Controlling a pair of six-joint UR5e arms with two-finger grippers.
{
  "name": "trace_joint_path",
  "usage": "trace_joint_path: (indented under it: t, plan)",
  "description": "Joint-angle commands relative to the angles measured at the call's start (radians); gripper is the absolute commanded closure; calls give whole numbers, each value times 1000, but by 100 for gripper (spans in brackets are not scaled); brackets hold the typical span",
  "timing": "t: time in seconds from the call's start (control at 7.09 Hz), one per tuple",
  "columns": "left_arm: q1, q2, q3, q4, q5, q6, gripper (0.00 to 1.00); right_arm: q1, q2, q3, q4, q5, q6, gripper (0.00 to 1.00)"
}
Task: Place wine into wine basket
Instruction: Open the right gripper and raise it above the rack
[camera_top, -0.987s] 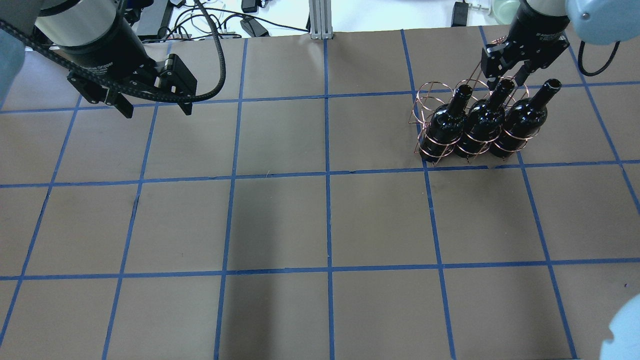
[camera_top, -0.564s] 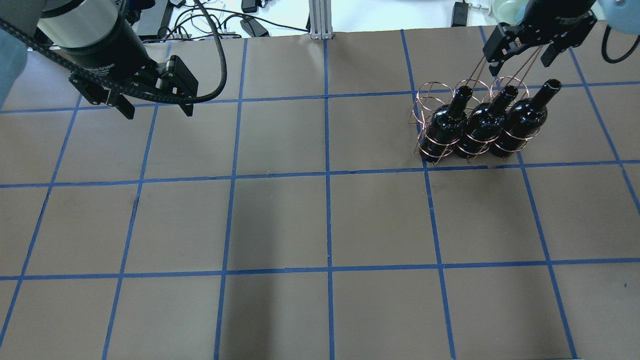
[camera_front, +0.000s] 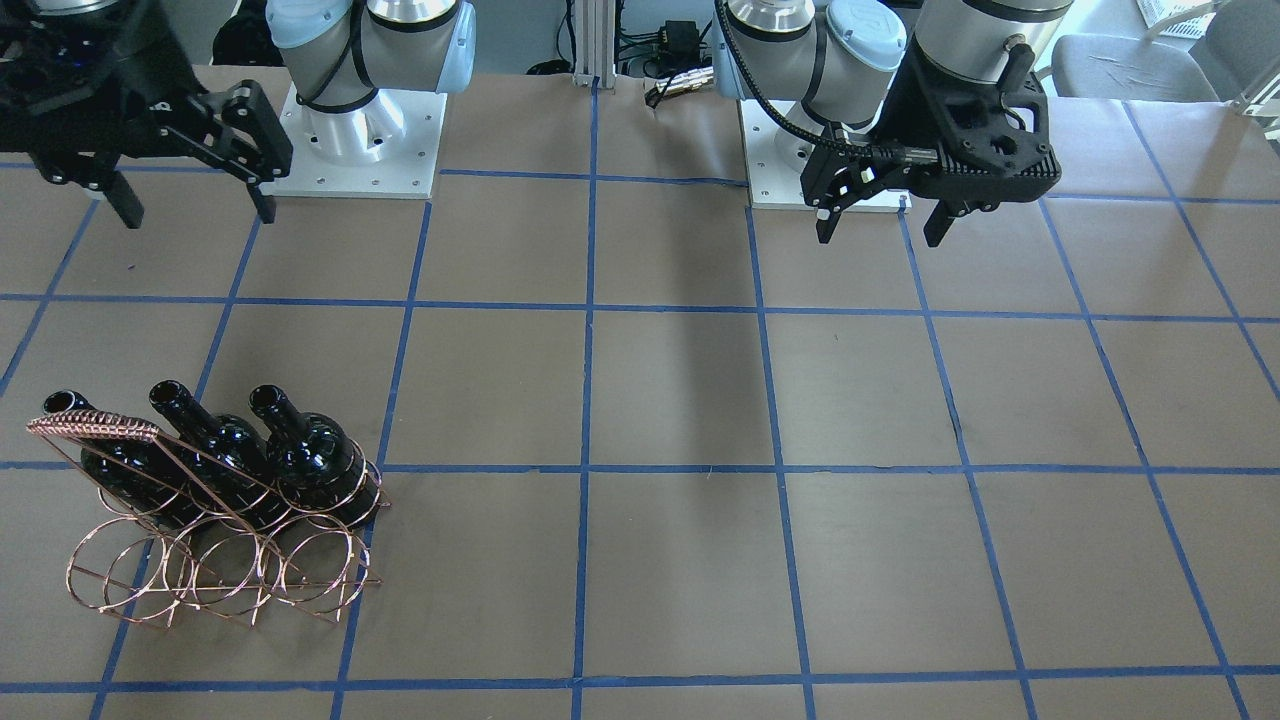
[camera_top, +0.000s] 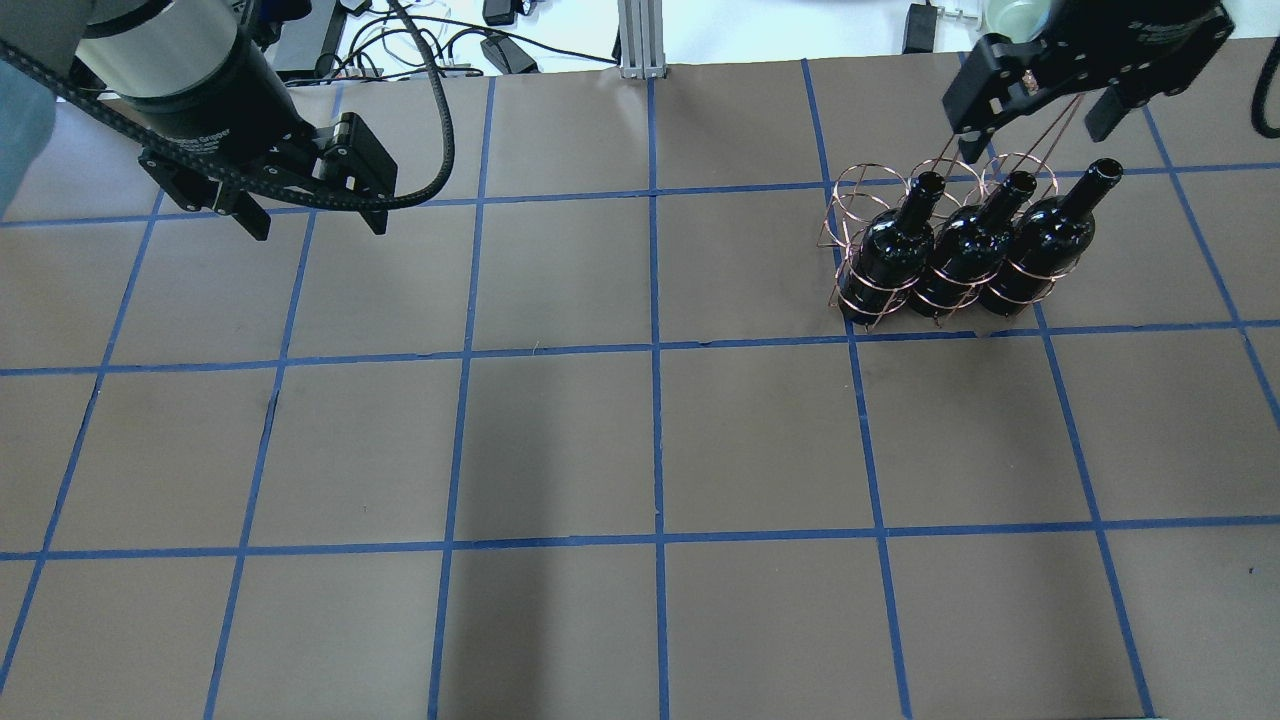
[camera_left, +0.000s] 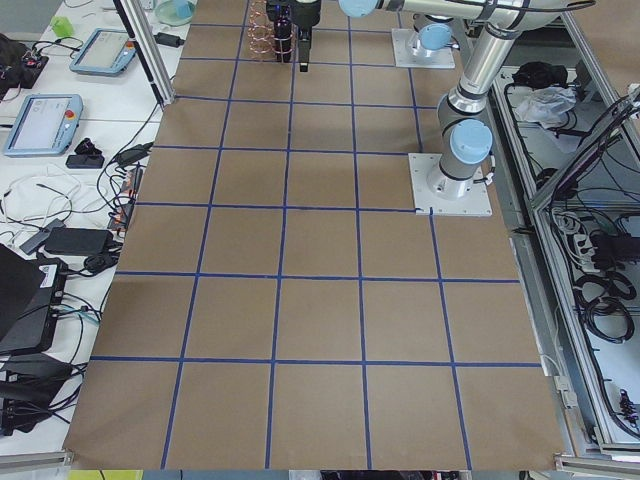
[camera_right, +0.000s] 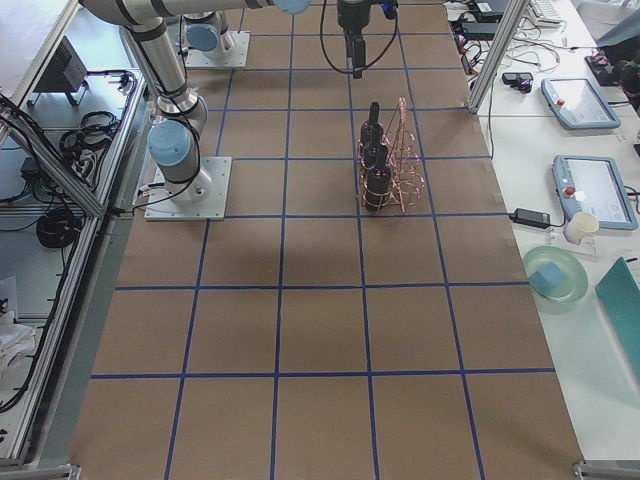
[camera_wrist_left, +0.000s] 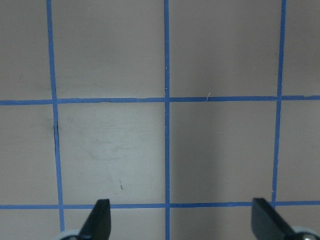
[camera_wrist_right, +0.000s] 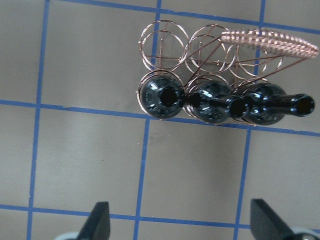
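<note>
The wine (camera_top: 965, 255) sits in the wine basket (camera_front: 95, 428) between 2 other bottles (camera_top: 890, 255), left hand (camera_top: 316, 228) and right hand (camera_top: 1032, 145) both spread wide.

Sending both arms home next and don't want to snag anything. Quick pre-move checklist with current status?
1. Three wine bottles sit inside wine basket rings: ok.
2. Right gripper open, holding nothing: ok.
3. Right gripper clear above the bottle tops: ok.
4. Left gripper open, empty, far from the basket: ok.
5. Bottles fully bottomed out in their rings: cannot tell.
</note>
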Motion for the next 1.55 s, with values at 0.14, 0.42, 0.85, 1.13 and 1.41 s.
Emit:
trace_joint_path:
  t: [0.14,0.42,0.85,1.13,1.41]
  plan:
    - [-3,0,-2,-1,0,0,0,115,5,42,-6,4,115,0]
    - [-2,0,-3,0,-1,0,0,111,5,47,-6,5,123,0]
    - [-5,0,-6,-1,0,0,0,89,-3,45,-14,4,225,0]
    - [-5,0,-6,0,0,0,0,89,-3,45,-12,-11,227,0]
    - [-5,0,-6,2,0,0,0,91,-3,45,-9,-12,227,0]
